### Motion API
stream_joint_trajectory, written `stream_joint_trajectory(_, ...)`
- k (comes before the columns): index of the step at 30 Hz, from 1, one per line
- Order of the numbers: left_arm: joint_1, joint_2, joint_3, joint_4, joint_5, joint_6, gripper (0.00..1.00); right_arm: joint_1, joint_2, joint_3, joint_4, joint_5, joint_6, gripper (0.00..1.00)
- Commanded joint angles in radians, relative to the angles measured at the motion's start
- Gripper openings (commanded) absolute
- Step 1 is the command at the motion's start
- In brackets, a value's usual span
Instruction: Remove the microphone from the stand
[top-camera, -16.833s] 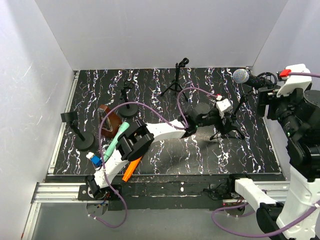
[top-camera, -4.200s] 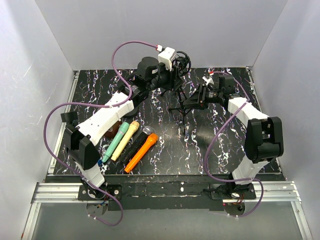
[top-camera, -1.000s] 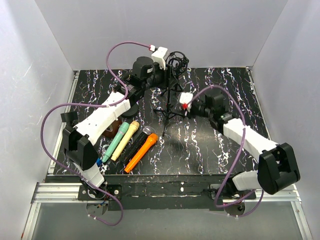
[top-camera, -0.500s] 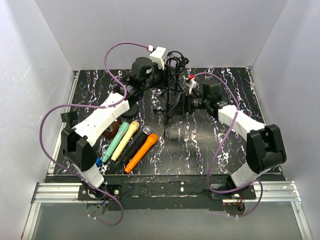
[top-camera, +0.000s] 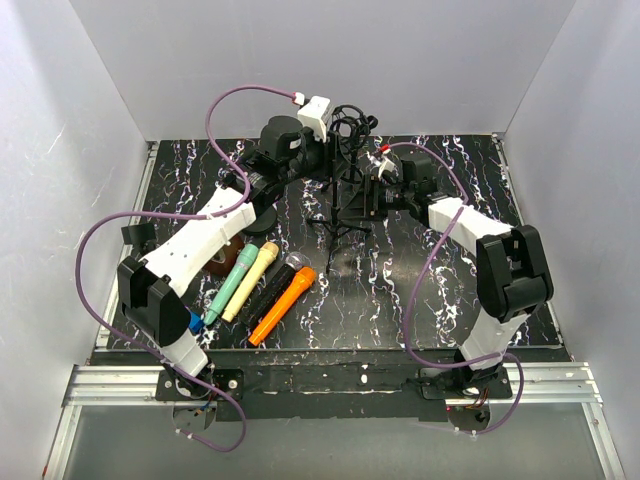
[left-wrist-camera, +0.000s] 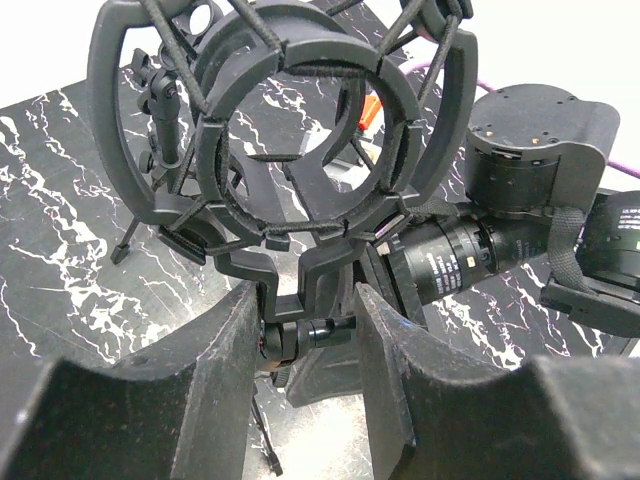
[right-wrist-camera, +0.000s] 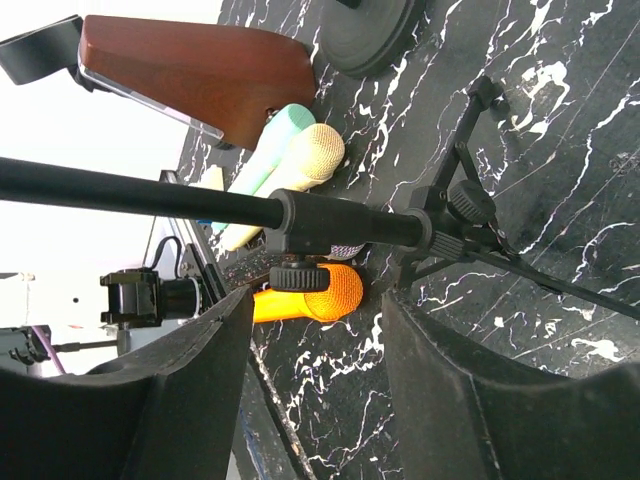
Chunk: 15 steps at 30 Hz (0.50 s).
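Observation:
A black tripod stand (top-camera: 340, 215) carries a ring shock mount (top-camera: 352, 122) at the back of the table. In the left wrist view the ring (left-wrist-camera: 300, 130) holds no microphone. My left gripper (left-wrist-camera: 308, 335) is shut on the mount's swivel joint below the ring; it also shows in the top view (top-camera: 335, 150). My right gripper (right-wrist-camera: 312, 300) is open, with the stand's pole (right-wrist-camera: 150, 195) and its clamp knob just beyond the fingertips; it also shows in the top view (top-camera: 367, 200). Several microphones lie on the table: green (top-camera: 232, 285), cream (top-camera: 256, 274), black (top-camera: 270, 292), orange (top-camera: 282, 305).
A brown wooden block (right-wrist-camera: 200, 70) lies left of the microphones, partly under my left arm. A round black stand base (right-wrist-camera: 370, 25) sits beyond it. A small black stand (left-wrist-camera: 165, 100) rises behind the mount. White walls close in the marbled mat (top-camera: 450, 290).
My right arm has swung back and left, bringing its open gripper up to the stand's pole. My left gripper has closed on the mount's joint.

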Motion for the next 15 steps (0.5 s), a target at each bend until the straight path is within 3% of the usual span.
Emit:
stream_joint_trajectory(1,0.016,-0.034,-0.024,-0.066,-0.018,0.013,0.0,-0.005,0.018,0.051,0.045,-0.024,0.013,0.59)
stream_joint_trajectory(15,0.027,-0.016,-0.009,-0.071,-0.008,0.004,0.0,-0.005,0.063,0.08,0.083,-0.082,0.005,0.37)
